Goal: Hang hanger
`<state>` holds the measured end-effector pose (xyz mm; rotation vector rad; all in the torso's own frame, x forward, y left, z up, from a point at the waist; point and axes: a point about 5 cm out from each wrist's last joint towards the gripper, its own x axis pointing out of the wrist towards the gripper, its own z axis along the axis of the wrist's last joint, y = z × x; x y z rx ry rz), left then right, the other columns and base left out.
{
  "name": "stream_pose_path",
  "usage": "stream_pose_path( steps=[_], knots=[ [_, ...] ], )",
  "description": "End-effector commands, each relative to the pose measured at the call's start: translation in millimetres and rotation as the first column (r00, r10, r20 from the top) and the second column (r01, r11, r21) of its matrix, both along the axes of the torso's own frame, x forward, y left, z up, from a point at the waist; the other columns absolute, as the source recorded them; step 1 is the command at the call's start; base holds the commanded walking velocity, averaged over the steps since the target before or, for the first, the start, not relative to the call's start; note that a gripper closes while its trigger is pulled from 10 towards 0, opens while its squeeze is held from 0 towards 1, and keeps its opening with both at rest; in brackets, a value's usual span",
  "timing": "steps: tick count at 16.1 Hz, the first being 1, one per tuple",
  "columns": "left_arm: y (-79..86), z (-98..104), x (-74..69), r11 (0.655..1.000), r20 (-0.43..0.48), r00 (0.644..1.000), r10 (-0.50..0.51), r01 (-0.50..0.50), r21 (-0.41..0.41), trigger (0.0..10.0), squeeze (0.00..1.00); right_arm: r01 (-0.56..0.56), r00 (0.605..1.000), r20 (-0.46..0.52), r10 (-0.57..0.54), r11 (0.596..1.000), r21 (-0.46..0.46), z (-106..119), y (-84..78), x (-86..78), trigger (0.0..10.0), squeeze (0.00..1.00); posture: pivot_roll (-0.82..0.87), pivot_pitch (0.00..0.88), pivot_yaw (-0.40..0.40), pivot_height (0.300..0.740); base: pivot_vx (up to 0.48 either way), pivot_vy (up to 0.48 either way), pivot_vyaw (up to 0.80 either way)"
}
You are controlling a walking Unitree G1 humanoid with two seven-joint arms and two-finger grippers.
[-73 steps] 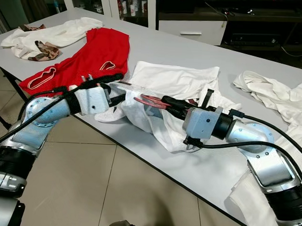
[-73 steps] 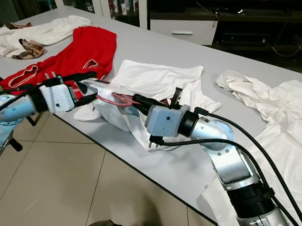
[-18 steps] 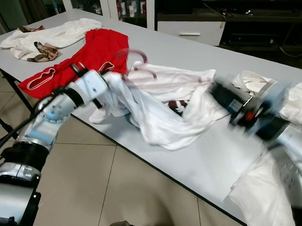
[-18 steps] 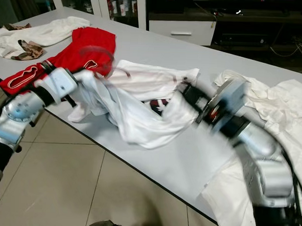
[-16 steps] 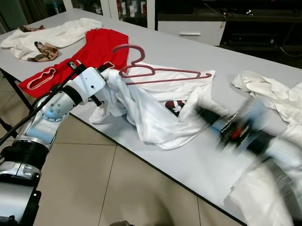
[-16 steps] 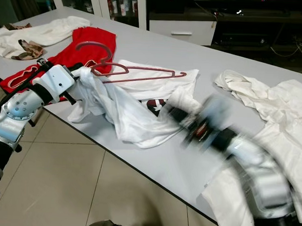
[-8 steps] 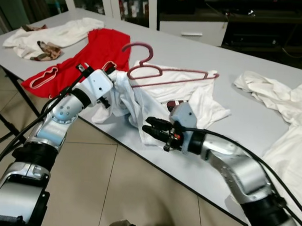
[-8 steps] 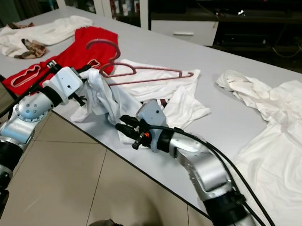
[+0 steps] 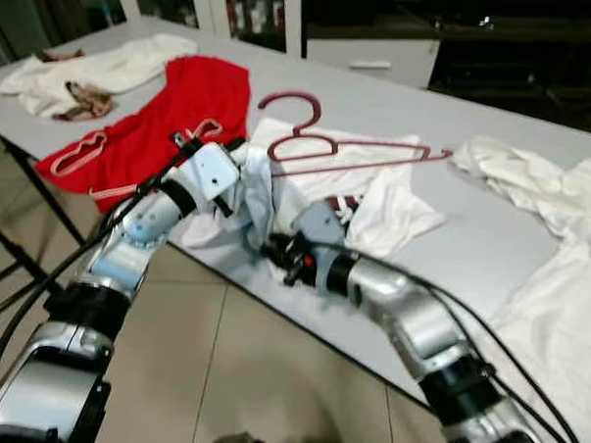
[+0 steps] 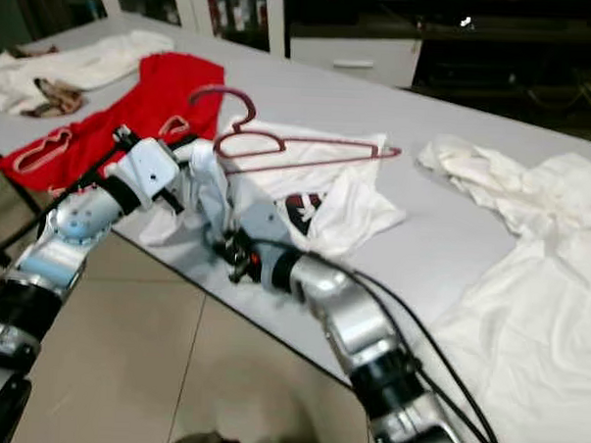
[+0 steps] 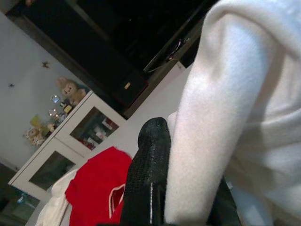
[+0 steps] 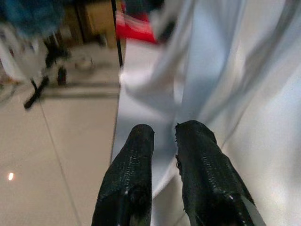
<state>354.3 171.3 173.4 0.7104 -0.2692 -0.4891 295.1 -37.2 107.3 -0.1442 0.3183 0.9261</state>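
Dark red hanger (image 9: 328, 147), white shirt (image 9: 375, 200)

Even indoor light falls on my pale counter (image 9: 491, 240), both head views are slightly motion-blurred, the far cabinets sit dim, and my right wrist view is soft, smeared.

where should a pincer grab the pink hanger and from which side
Probably the hanger neck just below its hook, coming from above. The hook stands raised off the white shirt, and the long bar is also held above the cloth, leaving room for fingers there.
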Motion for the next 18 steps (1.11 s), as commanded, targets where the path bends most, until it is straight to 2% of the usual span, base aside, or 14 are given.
stream_pose_path(
  steps=[1, 3, 4, 6, 9, 11, 13, 16, 18],
  knots=[
    [1.0, 6, 0.2, 1.0, 0.022, 1.0, -0.003, 0.003, 0.007, 0.0, 0.0, 0.027, 1.0, -0.003, -0.027, 0.998, -0.052, -4, 0.3, 4.6, 10.0, 0.04, -0.05, 0.0, 0.105, 0.736, 0.0, 0.0, 0.0],
    [3.9, 4, -2.5, 1.0, 0.022, 1.0, 0.001, -0.001, 0.012, 0.0, 0.0, 0.103, 0.993, -0.04, -0.111, 0.981, -0.163, -21, -7.3, 10.2, 10.0, 0.04, -0.05, 0.0, 0.101, 0.736, 0.0, 0.0, 0.0],
    [8.4, 2, -5.0, 1.0, 0.02, 1.0, 0.01, -0.011, 0.013, 0.0, 0.0, 0.181, 0.981, -0.033, -0.192, 0.959, -0.218, -28, -17.4, 16.4, 10.0, 0.04, -0.05, 0.0, 0.1, 0.736, 0.0, 0.0, 0.0],
    [13.1, 1, -7.7, 1.0, 0.016, 1.0, 0.018, -0.018, 0.016, 0.0, 0.0, 0.259, 0.963, -0.011, -0.27, 0.934, -0.245, -30, -28.4, 23.7, 10.0, 0.05, -0.04, 0.0, 0.098, 0.736, 0.0, 0.0, 0.0],
    [27.3, -2, -13.0, 0.997, 0.011, 0.999, 0.046, -0.047, 0.053, 0.0, 0.0, 0.39, 0.918, 0.03, -0.395, 0.89, -0.235, -21, -55.9, 37.2, 10.0, 0.05, -0.04, 0.0, 0.1, 0.736, 0.0, 0.0, 0.0],
    [32.1, -3, -14.8, 0.996, 0.013, 0.998, 0.06, -0.06, 0.069, 0.0, 0.0, 0.406, 0.912, 0.038, -0.409, 0.883, -0.235, -18, -64.5, 38.2, 10.0, 0.05, -0.05, 0.0, 0.102, 0.736, 0.0, 0.0, 0.0],
    [39.6, -5, -16.8, 0.991, 0.018, 0.996, 0.087, -0.088, 0.103, 0.0, 0.0, 0.425, 0.904, 0.054, -0.425, 0.874, -0.238, -14, -83.6, 35.8, 10.0, 0.05, -0.05, 0.0, 0.105, 0.736, 0.0, 0.0, 0.0],
    [40.9, -5, -16.3, 0.986, 0.037, 0.994, 0.103, -0.106, 0.128, 0.0, 0.0, 0.429, 0.903, 0.078, -0.423, 0.869, -0.247, -6, -100.0, 33.1, 10.0, 0.04, -0.06, 0.0, 0.106, 0.736, 0.0, 0.0, 0.0],
    [40.0, -4, -14.9, 0.985, 0.05, 0.992, 0.112, -0.117, 0.129, 0.0, 0.0, 0.412, 0.911, 0.096, -0.4, 0.891, -0.193, 11, -106.2, 30.9, 10.0, 0.05, -0.06, 0.0, 0.106, 0.736, 0.0, 0.0, 0.0]
  ],
)
